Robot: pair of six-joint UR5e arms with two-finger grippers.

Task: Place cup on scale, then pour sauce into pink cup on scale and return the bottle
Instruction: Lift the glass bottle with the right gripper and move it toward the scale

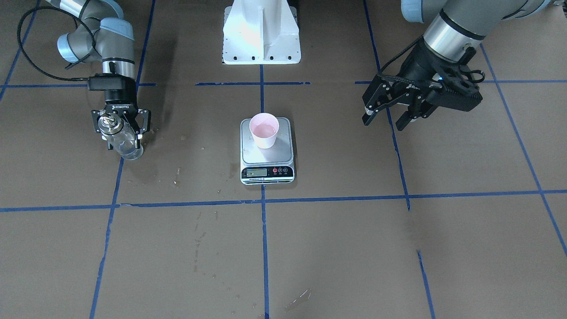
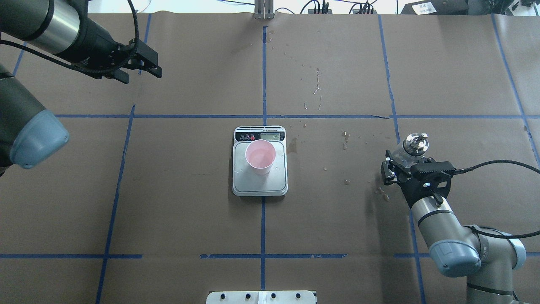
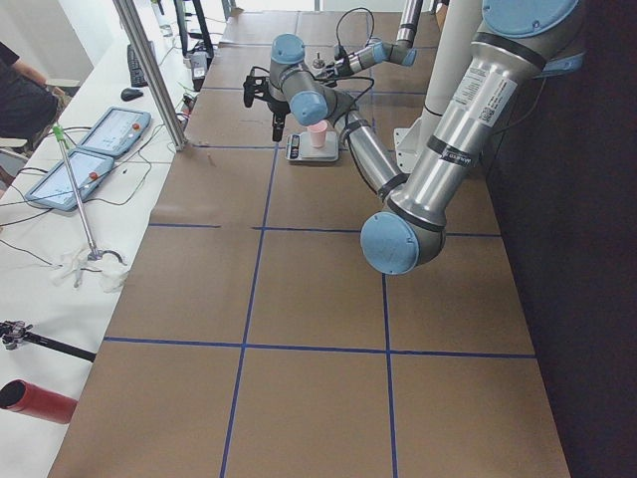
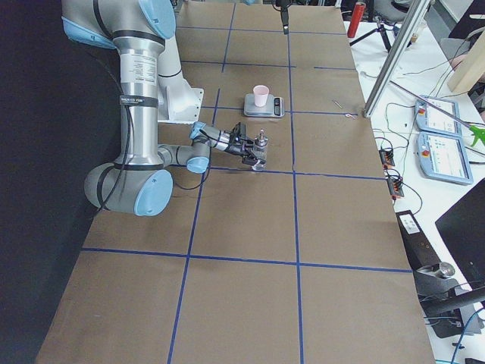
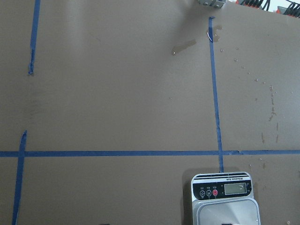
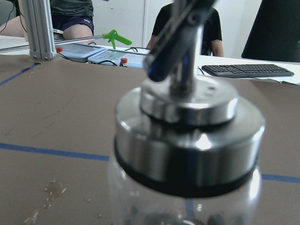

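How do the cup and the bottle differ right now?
The cup is pink and open-topped; the bottle is clear glass with a silver cap. The cup stands free on the scale; the bottle is held in the right gripper, off the scale. Both are upright.

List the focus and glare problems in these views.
Right wrist view: the bottle fills the frame out of focus, with bright glare on its metal cap; the keyboard behind is sharper. Front-facing view: the white robot base is nearly blown out. Left wrist view: the scale is sharp.
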